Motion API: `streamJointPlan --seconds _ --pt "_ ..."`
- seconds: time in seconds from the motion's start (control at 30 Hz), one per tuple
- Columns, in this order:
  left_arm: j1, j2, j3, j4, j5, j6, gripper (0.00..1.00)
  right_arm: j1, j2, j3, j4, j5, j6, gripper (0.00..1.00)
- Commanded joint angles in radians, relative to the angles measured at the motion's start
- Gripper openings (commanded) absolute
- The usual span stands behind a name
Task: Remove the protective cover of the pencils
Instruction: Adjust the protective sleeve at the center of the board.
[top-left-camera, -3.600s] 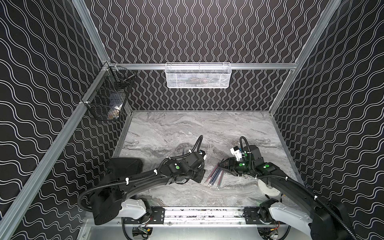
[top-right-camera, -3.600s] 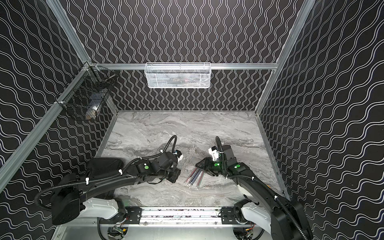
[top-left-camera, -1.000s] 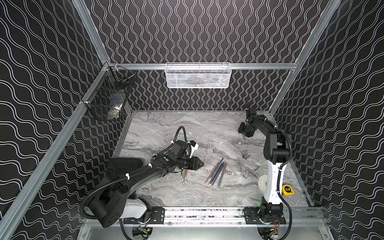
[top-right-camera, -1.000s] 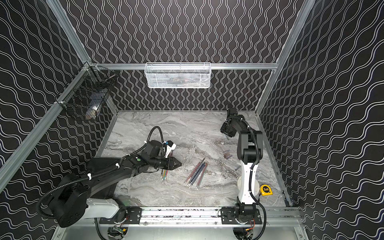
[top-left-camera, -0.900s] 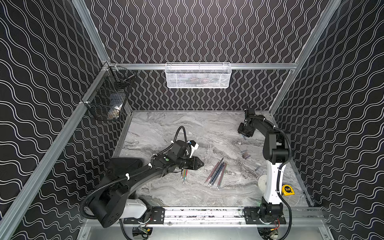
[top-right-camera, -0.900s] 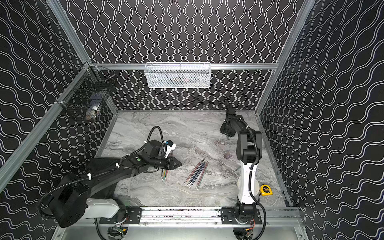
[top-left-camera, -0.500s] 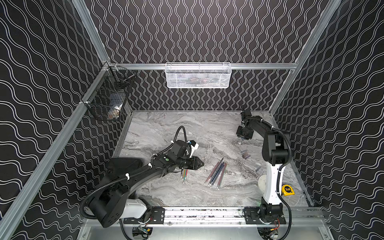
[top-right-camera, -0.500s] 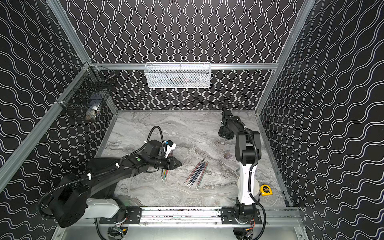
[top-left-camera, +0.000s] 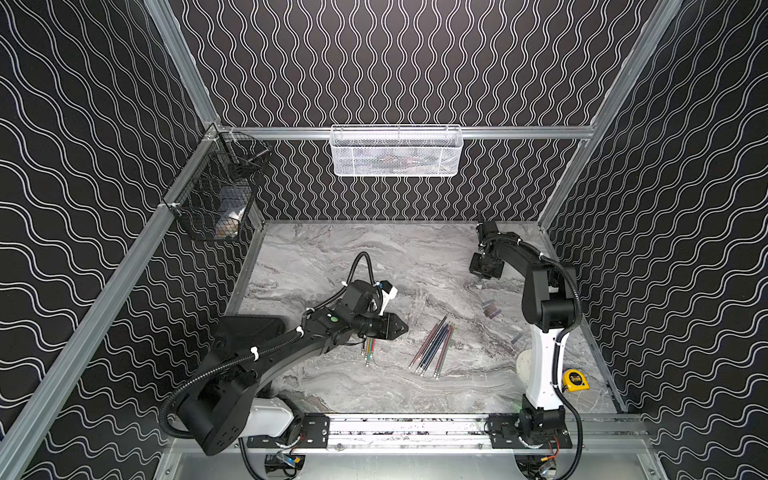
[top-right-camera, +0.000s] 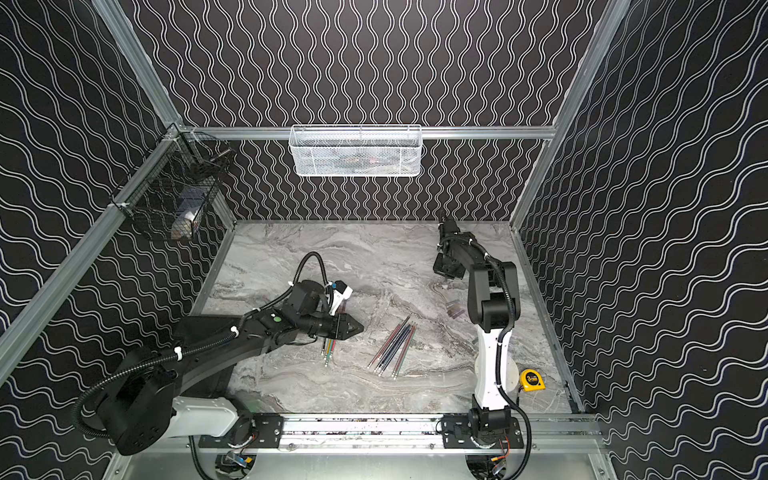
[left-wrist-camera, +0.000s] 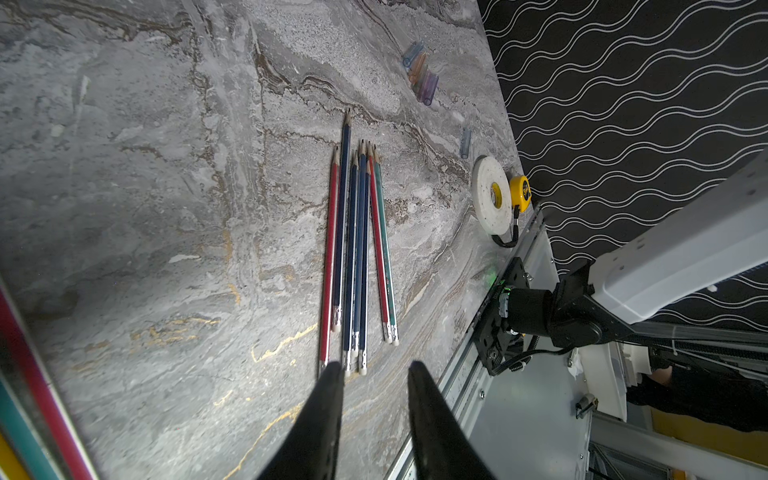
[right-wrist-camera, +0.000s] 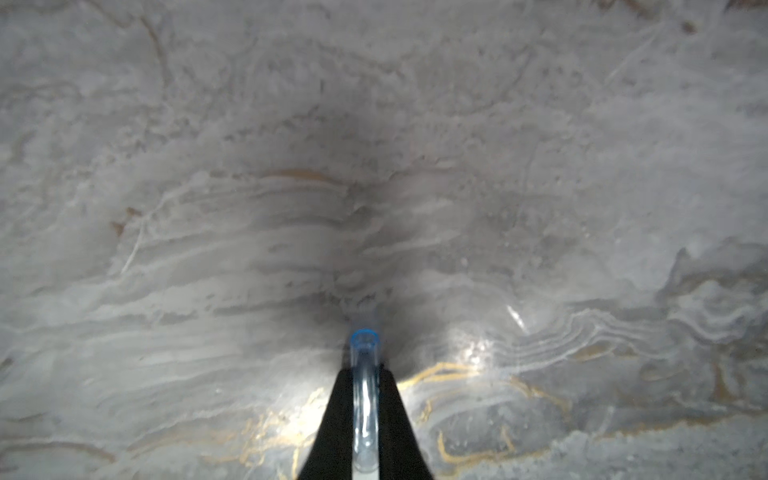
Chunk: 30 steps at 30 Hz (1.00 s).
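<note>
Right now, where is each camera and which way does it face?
Both top views: high above the front rail, looking down at the table; left arm and right arm show.
Left wrist: on the left arm, facing loose pencils past its parted jaws.
Right wrist: on the right arm, facing the table; jaws pinch a clear cap.
Shared: both top views show those pencils too.
</note>
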Motion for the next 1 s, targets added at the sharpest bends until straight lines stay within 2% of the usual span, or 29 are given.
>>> streamJointPlan --seconds 0.0,0.07,0.23,0.43,0.6,0.83,0.97 --pt "0.004 -0.009 0.008 0.025 0.012 -0.001 0.31 0.008 -0.025 -0.059 -0.070 -0.053 0.055 0.07" --pt "0.005 -0.012 0.009 0.026 0.013 0.000 0.31 0.008 -0.058 -0.115 -0.059 -0.084 0.096 0.04" --pt "0.008 -0.017 0.009 0.026 0.015 -0.001 0.31 0.008 -0.142 -0.238 -0.032 -0.154 0.179 0.04" --pt "0.008 -0.021 0.008 0.022 0.015 0.001 0.31 0.009 -0.236 -0.302 -0.031 -0.148 0.217 0.05" --pt "0.008 -0.013 0.012 -0.009 -0.021 0.006 0.31 0.011 -0.260 -0.308 -0.050 -0.137 0.225 0.06" --pt "0.011 0.015 0.030 -0.129 -0.189 0.003 0.33 0.013 -0.320 -0.342 -0.029 -0.120 0.192 0.31" --pt "0.016 0.013 0.067 -0.195 -0.262 0.022 0.34 0.013 -0.381 -0.353 -0.023 -0.120 0.164 0.36"
